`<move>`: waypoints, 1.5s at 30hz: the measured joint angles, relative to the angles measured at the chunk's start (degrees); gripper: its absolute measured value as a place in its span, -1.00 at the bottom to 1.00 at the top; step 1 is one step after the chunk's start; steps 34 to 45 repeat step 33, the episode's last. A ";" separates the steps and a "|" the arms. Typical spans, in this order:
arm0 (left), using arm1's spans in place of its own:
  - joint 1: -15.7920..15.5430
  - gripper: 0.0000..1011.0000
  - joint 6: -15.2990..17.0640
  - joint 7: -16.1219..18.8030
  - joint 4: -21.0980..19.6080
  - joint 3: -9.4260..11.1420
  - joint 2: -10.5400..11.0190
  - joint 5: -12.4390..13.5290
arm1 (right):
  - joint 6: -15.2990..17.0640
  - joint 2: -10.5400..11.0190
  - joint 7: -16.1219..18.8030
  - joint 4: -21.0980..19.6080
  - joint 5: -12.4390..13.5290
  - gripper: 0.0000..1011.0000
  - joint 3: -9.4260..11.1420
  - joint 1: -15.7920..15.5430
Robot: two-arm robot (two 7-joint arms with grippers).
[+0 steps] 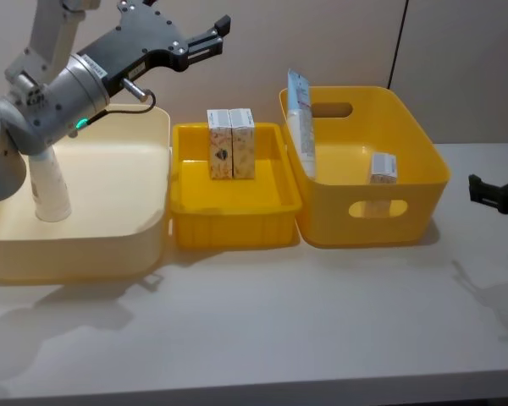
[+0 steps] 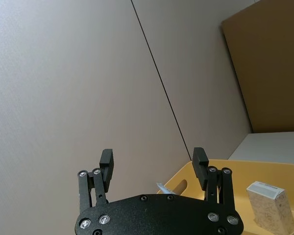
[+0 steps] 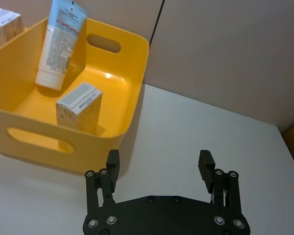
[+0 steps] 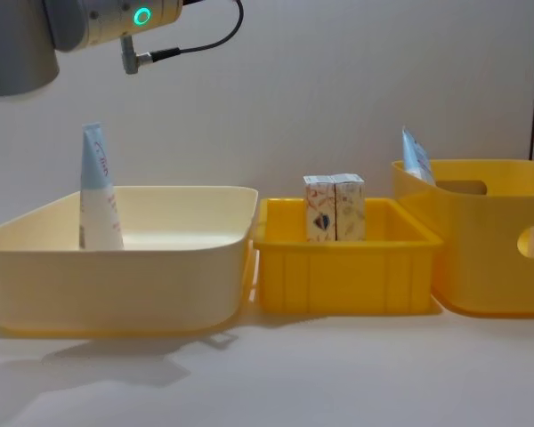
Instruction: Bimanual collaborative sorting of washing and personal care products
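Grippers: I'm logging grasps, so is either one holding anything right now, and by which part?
Nothing is held. The left gripper is open, raised above the bins; the right gripper is open beside the yellow bin.

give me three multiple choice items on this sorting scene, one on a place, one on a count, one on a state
1. Where does the tube on the robot's left stand?
A. in the cream bin
B. in the small yellow tray
C. on the bare table

2. How many boxes stand in the small yellow tray?
A. none
B. two
C. four

3. How is the left tool?
A. shut on a tube
B. shut on a box
C. open and holding nothing

Answers:
1. A: in the chest view the tube stands upright inside the cream bin.
2. B: two boxes stand side by side in the tray.
3. C: the left wrist view shows its fingers spread apart with nothing held between them, raised above the bins.
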 joint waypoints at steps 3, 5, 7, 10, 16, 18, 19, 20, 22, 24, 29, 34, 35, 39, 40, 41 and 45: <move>0.00 0.98 0.00 0.00 0.00 0.00 0.00 0.00 | -0.19 0.33 0.11 -0.33 -0.10 0.98 0.27 -0.73; 0.04 0.98 0.00 0.02 -0.01 0.00 0.00 0.00 | -0.24 0.32 0.11 -0.33 -0.09 0.98 0.26 -0.72; 0.16 0.98 0.00 0.09 -0.09 0.00 0.02 0.00 | -0.43 0.28 0.09 -0.33 -0.07 0.98 0.18 -0.75; 0.73 0.98 0.12 0.57 -0.51 0.00 0.16 0.06 | -1.24 0.18 -0.10 -0.22 0.16 0.98 -0.24 -0.93; 3.59 0.98 0.95 3.05 -2.72 0.07 1.09 0.54 | -4.51 -0.29 -1.43 0.32 1.64 0.98 -1.85 -1.66; 4.35 0.98 1.20 3.72 -3.33 0.08 1.33 0.70 | -6.27 -0.53 -2.09 0.62 2.42 0.98 -2.76 -2.06; 4.79 0.98 1.32 4.10 -3.67 0.10 1.47 0.79 | -6.27 -0.53 -2.09 0.62 2.42 0.98 -2.76 -2.06; 5.25 0.98 1.47 4.51 -4.02 0.11 1.62 0.88 | -7.40 -0.70 -2.54 0.81 2.92 0.98 -3.33 -2.34; 6.56 0.98 1.88 5.66 -5.04 0.14 2.06 1.13 | -8.55 -0.86 -3.00 1.01 3.45 0.98 -3.87 -2.61; 7.91 0.98 2.28 6.81 -6.07 0.17 2.50 1.37 | -10.80 -1.16 -3.85 1.38 4.40 0.98 -5.03 -3.10; 10.97 0.98 3.18 9.51 -8.50 0.23 3.49 1.94 | -14.26 -1.65 -5.19 1.92 5.88 0.98 -6.72 -3.88; 12.67 0.98 3.67 10.97 -9.78 0.26 4.04 2.28 | -17.20 -2.06 -6.33 2.36 7.17 0.98 -8.14 -4.56; 12.67 0.98 3.67 10.97 -9.78 0.26 4.04 2.28 | -17.20 -2.06 -6.33 2.36 7.17 0.98 -8.14 -4.56; 12.67 0.98 3.67 10.97 -9.78 0.26 4.04 2.28 | -17.20 -2.06 -6.33 2.36 7.17 0.98 -8.14 -4.56; 12.67 0.98 3.67 10.97 -9.78 0.26 4.04 2.28 | -17.20 -2.06 -6.33 2.36 7.17 0.98 -8.14 -4.56; 12.67 0.98 3.67 10.97 -9.78 0.26 4.04 2.28 | -17.20 -2.06 -6.33 2.36 7.17 0.98 -8.14 -4.56; 12.67 0.98 3.67 10.97 -9.78 0.26 4.04 2.28 | -17.20 -2.06 -6.33 2.36 7.17 0.98 -8.14 -4.56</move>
